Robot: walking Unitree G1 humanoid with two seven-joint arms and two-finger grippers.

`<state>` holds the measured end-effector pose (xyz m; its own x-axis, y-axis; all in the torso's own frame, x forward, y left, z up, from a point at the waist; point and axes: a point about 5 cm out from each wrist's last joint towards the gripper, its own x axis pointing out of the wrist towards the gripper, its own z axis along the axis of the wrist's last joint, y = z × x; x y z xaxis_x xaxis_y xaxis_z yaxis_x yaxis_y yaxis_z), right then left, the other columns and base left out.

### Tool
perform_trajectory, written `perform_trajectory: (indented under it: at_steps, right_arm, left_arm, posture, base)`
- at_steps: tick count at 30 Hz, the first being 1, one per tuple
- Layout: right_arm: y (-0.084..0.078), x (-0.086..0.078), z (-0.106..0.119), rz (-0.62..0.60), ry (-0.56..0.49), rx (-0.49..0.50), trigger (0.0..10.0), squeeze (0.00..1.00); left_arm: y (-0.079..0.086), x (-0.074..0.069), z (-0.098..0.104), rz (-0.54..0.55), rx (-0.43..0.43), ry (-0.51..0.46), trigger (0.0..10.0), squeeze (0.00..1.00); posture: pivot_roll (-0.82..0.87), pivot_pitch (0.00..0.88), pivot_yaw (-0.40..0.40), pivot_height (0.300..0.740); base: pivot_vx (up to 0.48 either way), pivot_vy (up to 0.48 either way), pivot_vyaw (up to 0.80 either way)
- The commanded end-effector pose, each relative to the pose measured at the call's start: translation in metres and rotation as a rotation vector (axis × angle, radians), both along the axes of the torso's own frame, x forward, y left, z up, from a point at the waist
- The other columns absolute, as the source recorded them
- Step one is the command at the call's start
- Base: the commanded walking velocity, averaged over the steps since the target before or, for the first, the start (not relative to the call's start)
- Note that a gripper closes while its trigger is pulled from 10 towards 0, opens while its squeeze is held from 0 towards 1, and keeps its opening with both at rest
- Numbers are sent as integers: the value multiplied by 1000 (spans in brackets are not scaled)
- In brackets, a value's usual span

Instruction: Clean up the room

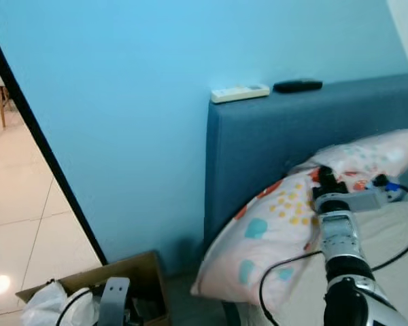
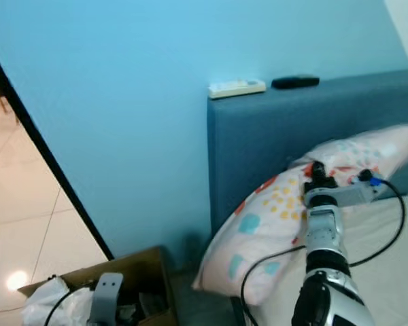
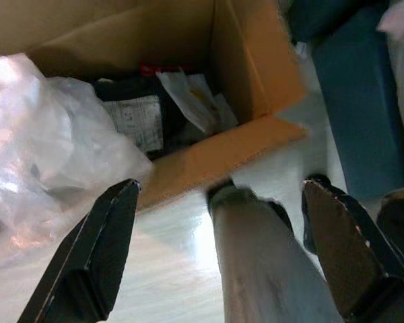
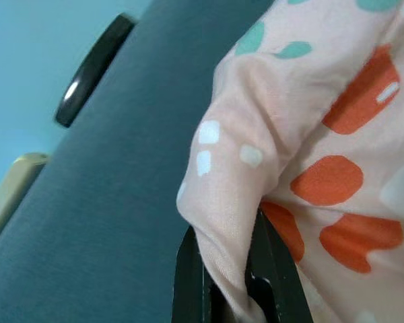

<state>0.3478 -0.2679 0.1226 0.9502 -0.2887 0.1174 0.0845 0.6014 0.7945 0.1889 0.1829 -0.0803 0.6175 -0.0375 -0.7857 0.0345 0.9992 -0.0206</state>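
Lower left, the left gripper [image 3: 219, 259] hangs with fingers spread above a cardboard box [image 1: 139, 268] of rubbish. At right, the right gripper [image 4: 232, 282] pinches the spotted pillow [image 1: 279, 231] against the headboard [image 1: 258, 146]; tidying looks unfinished, two remotes [image 1: 240, 92] atop.

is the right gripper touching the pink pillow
Touching. The right wrist view shows the right gripper with its black fingers pinching a fold of the pillow.

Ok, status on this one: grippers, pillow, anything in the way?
Right gripper shut on pink pillow fabric at the blue headboard. Left gripper open, low over the cardboard box. Two remotes sit atop the headboard.
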Motion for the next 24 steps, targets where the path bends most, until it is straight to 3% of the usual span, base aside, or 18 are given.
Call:
perform_trajectory:
  at_steps: [1,6,12,18,24]
  right_arm:
    - [4,7,20,20,-81,-26,10000,0]
    - [-3,6,23,-5,-95,-20,10000,0]
    - [-34,-4,22,-117,-70,-12,10000,0]
    - [-44,-9,21,-152,-56,-7,10000,0]
    - [-48,-12,18,-162,-47,-6,10000,0]
  left_arm:
    - [6,-6,-2,6,15,24,10000,0]
    - [7,-5,-2,23,27,26,10000,0]
    - [3,-8,-4,-13,25,43,10000,0]
    - [4,-11,-5,-4,32,49,10000,0]
    - [8,-14,-6,24,33,52,10000,0]
  posture:
    - [73,0,-59,722]
    - [70,0,-59,722]
    - [74,0,-60,722]
    - [76,0,-60,722]
    - [85,0,-58,722]
  base:
    - [390,0,0]
    - [59,0,0]
    - [0,-182,0]
    - [0,-435,0]
    - [0,0,0]
